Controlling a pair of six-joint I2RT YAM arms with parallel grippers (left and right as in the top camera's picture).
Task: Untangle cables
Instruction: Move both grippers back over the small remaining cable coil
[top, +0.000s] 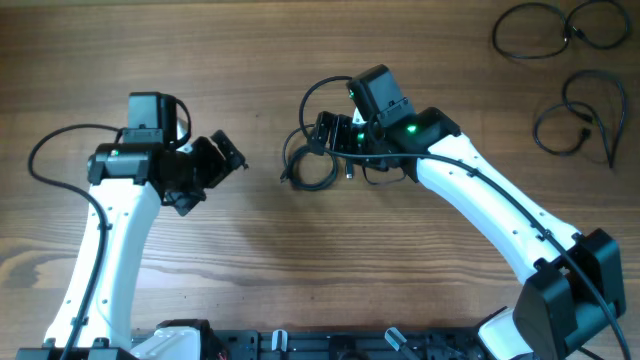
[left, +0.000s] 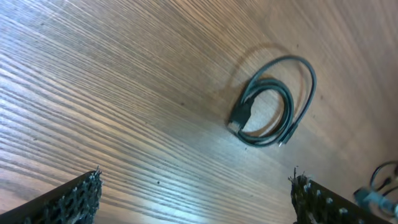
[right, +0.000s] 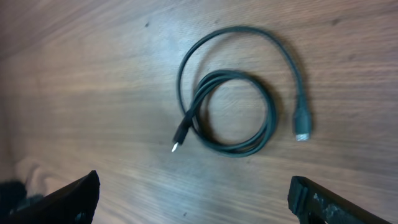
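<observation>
The left tool (left: 196, 190) hangs left of the coiled cable (right: 236, 151), apart from it, with its jaws spread wide and nothing between them. The right tool (right: 194, 190) hovers well above that cable, its jaws equally wide and empty. The coiled cable lies flat mid-surface (top: 250, 270) in a doubled ring with one wider loop round it. Its larger plug (right: 302, 127) and its small plug (right: 178, 140) rest on opposite sides of the ring. Well beyond the coiled cable and to its right, a second cable (top: 583, 117) lies in a loose loop. A third cable (top: 575, 28) curls in two loops farther back still, near the surface's far edge.
</observation>
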